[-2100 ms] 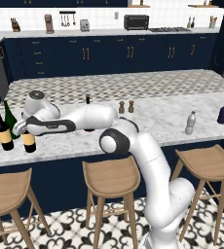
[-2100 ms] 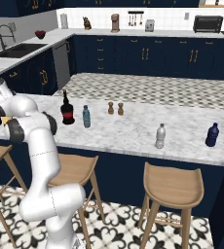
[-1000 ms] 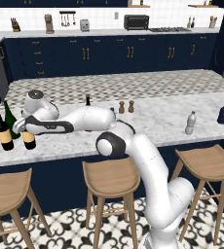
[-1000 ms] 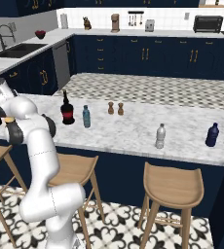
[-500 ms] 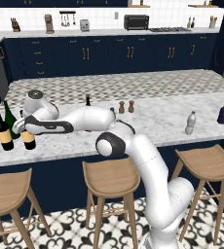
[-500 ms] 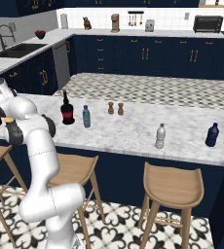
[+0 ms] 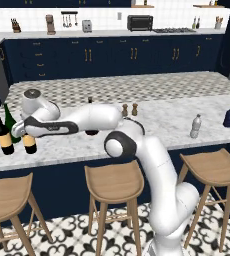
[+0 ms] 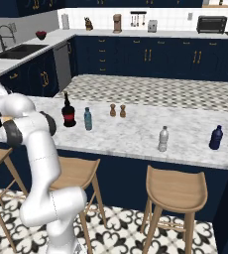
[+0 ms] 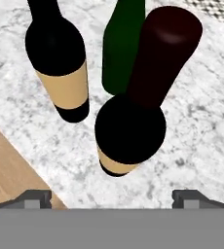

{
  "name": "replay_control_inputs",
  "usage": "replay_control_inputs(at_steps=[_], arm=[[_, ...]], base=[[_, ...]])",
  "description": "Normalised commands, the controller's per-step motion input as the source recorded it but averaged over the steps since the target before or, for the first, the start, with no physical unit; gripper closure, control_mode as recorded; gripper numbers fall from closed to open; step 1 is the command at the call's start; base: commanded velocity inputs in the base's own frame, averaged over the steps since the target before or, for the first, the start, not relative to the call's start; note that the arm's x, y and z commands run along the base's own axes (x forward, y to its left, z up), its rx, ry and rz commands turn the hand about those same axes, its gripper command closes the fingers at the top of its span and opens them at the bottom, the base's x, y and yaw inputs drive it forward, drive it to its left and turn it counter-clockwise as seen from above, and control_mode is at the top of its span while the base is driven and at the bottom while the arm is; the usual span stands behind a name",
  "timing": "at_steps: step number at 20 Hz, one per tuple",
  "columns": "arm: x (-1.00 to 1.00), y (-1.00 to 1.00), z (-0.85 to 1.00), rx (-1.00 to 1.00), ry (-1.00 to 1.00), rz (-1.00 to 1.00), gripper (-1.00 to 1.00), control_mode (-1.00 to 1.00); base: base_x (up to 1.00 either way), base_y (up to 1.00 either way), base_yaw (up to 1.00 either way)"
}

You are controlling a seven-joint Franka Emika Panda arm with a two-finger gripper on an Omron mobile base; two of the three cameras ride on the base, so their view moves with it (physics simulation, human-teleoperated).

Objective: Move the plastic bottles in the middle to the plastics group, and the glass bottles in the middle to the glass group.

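A glossy white arm (image 7: 152,165) of rounded, tubular links with dark grey joint rings, a black band near the wrist, and small dark fingers (image 9: 36,198).

I am reaching far to my left over the counter (image 7: 152,125), where three wine bottles are standing close together near its left end: one (image 7: 29,144) just under my hand, another (image 7: 3,136) to its left and a third (image 7: 9,122) behind them. Toward the middle, a squat bottle (image 8: 68,111) is standing just left of a small bottle (image 8: 88,119), with two shakers (image 8: 117,110) further right. Well apart to the right, a water bottle (image 8: 163,139) is sitting left of another bottle (image 8: 215,137).
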Motion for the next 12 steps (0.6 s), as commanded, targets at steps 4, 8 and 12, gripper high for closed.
replay_control_inputs(at_steps=[4,8,12], arm=[[-0.76,-0.41,0.00,0.00,-0.01,-0.14,-1.00,-1.00],[-0.53,-0.64,0.18,0.02,-0.02,-0.13,-1.00,-1.00],[-0.51,-0.94,0.26,0.06,0.00,-0.14,-1.00,-1.00]], base=[[0.00,0.00,0.00],[0.00,0.00,0.00],[0.00,0.00,0.00]])
